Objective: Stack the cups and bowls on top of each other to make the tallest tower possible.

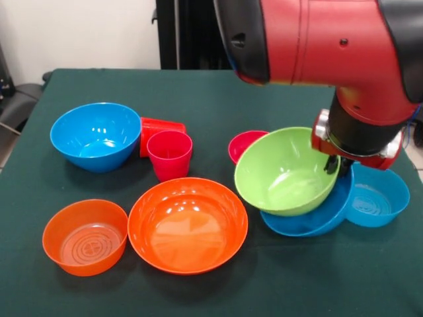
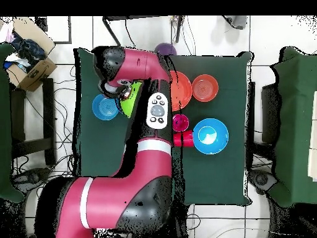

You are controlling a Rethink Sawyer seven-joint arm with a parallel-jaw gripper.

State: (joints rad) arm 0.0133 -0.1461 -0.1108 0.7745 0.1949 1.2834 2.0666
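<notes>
Under the gripper [image 1: 338,165] the lime green bowl [image 1: 285,170] hung tilted, its rim caught at the dark fingertip, seemingly pinched there, though the wrist hid the other finger. Just below it a large blue bowl [image 1: 310,221] leaned against a light blue bowl [image 1: 377,197] directly beneath the gripper. Beyond the green bowl peeked a small magenta bowl [image 1: 243,143]. Well away to the gripper's side stood the pink cup [image 1: 170,154], touching a red-orange cup [image 1: 158,129] lying on its side, then another blue bowl [image 1: 96,135], the large orange bowl [image 1: 188,224] and the small orange bowl [image 1: 84,236] on the green table [image 1: 211,290].
</notes>
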